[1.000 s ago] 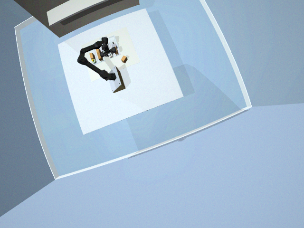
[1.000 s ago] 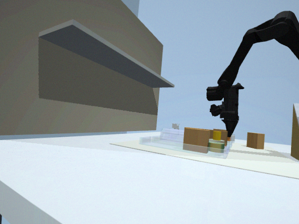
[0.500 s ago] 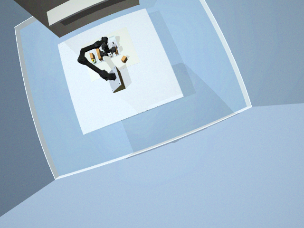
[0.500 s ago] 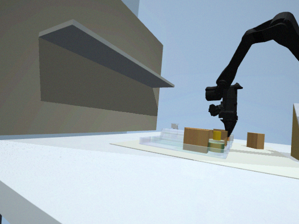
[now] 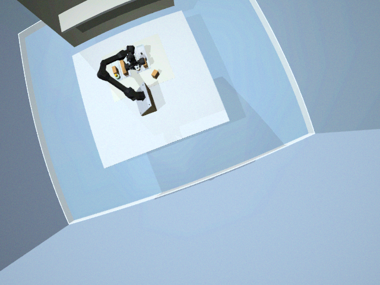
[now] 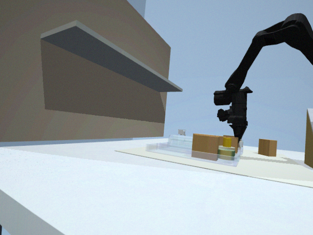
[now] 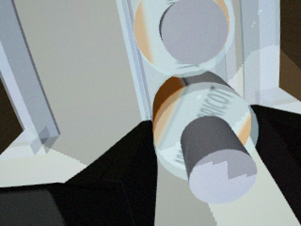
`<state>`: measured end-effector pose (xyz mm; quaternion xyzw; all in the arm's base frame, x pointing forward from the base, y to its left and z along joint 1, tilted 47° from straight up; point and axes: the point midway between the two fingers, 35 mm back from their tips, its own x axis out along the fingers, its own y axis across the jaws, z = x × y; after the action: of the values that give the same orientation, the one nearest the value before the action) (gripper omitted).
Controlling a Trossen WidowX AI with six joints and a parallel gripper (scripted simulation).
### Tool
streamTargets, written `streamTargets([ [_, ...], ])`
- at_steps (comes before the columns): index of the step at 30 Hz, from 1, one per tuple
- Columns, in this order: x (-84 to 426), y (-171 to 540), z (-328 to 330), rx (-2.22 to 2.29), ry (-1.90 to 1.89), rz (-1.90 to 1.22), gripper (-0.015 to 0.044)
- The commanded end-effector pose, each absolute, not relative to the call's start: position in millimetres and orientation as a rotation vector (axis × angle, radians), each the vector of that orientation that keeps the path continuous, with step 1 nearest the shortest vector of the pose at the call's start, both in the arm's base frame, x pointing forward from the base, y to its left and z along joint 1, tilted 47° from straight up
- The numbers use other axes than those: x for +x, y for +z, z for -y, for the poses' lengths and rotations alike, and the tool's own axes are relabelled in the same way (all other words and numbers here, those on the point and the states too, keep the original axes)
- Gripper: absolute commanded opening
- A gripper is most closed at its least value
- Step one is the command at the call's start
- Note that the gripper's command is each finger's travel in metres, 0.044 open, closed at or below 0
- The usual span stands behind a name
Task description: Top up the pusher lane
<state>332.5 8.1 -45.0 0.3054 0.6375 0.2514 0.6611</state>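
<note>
The wrist view shows what the exterior view hides: two clear, grey-knobbed jars with orange contents, one behind the other at the clear plastic sprung lane (image 7: 133, 61). The black gripper (image 6: 238, 142) (image 7: 199, 122) is clamped on the front jar (image 7: 218, 137), at the lane's front; its label reads "ICOT" at the end. The exterior view alone clearly shows one yellow-topped green jar (image 6: 226, 152), beside the lane.

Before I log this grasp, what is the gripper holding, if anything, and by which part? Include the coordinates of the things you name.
The gripper (image 6: 239, 142) (image 7: 199, 122) holds a jar with an orange-and-white label (image 7: 165, 134) by opposite sides of its body, below the grey knob (image 7: 223, 176).
</note>
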Motion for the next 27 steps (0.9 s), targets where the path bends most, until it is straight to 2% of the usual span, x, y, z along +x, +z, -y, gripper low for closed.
streamTargets([
  [1, 341.8, -41.7, -4.9, 0.684, 0.568, -1.417, 0.0],
  [27, 346.2, -41.1, -4.2, 0.684, 0.568, -1.417, 0.0],
])
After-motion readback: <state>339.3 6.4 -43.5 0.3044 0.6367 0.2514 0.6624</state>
